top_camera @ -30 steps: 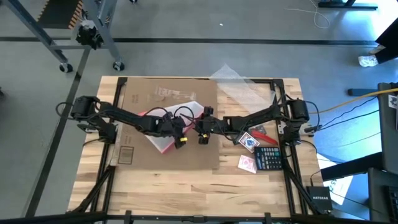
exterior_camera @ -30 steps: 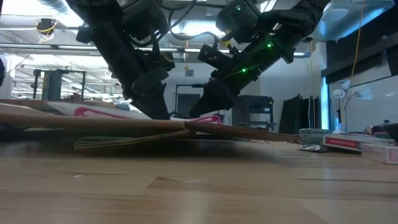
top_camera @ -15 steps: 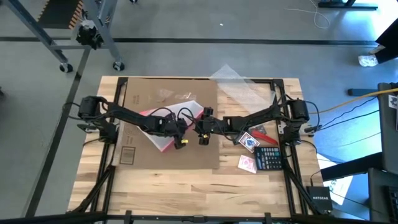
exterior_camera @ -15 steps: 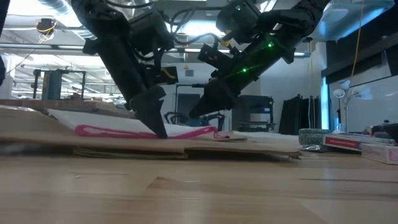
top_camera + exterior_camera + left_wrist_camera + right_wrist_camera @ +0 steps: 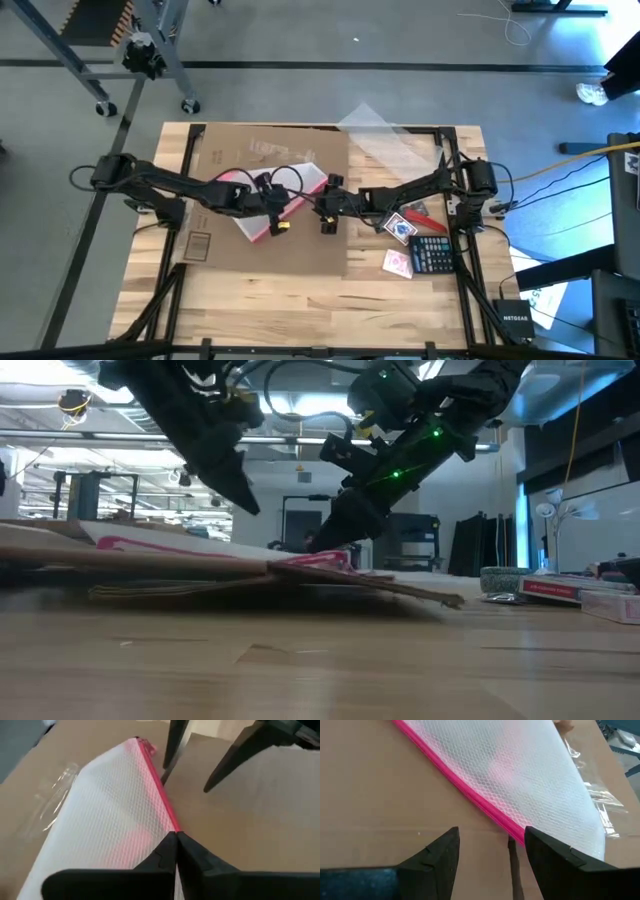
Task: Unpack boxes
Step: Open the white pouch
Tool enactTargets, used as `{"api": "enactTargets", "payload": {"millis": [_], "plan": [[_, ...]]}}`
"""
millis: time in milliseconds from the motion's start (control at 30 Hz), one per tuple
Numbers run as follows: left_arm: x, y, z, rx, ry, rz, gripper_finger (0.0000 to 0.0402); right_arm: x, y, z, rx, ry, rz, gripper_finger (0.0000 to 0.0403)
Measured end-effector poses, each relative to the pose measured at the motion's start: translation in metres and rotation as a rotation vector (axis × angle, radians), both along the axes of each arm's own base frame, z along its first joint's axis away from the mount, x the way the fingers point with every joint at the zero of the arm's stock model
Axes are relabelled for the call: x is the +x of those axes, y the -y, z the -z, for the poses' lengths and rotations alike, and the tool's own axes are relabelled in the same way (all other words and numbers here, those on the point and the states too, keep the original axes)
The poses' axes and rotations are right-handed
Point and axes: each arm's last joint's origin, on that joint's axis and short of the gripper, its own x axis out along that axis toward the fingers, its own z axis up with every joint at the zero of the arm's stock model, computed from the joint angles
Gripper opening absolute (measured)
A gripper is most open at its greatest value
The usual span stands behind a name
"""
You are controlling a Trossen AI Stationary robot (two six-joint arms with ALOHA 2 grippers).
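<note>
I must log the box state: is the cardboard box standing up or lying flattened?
Flattened. The cardboard box lies as a thin flat sheet on the table, with the mesh pouch on top.

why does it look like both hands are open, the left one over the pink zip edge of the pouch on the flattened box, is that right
Not quite: only the right hand is open. The left wrist view shows the left hand shut, fingertips pressed together at the pink zip edge of the mesh pouch. The rest holds: the pouch lies on the flattened cardboard box.
</note>
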Motion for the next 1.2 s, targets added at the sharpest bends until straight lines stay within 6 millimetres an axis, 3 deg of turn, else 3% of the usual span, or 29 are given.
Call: {"api": "enactTargets", "payload": {"millis": [133,333,567,1200], "plan": [[0.01,-0.001,0.008,0.023,0.006,0.041,0.0028,0.0,0.001,0.0,-0.017,0.001,0.017,0.0216],[0.031,0.001,0.034,0.076,-0.012,0.12,0.0101,-0.004,0.003,0.003,-0.083,-0.058,0.085,0.0216],[0.044,-0.012,0.054,0.255,-0.02,-0.013,0.0162,-0.005,0.004,0.004,-0.093,-0.068,0.082,0.0216],[0.048,-0.027,0.058,0.191,0.031,-0.076,0.0176,-0.005,0.004,0.003,-0.087,-0.065,0.077,0.0216]]}}
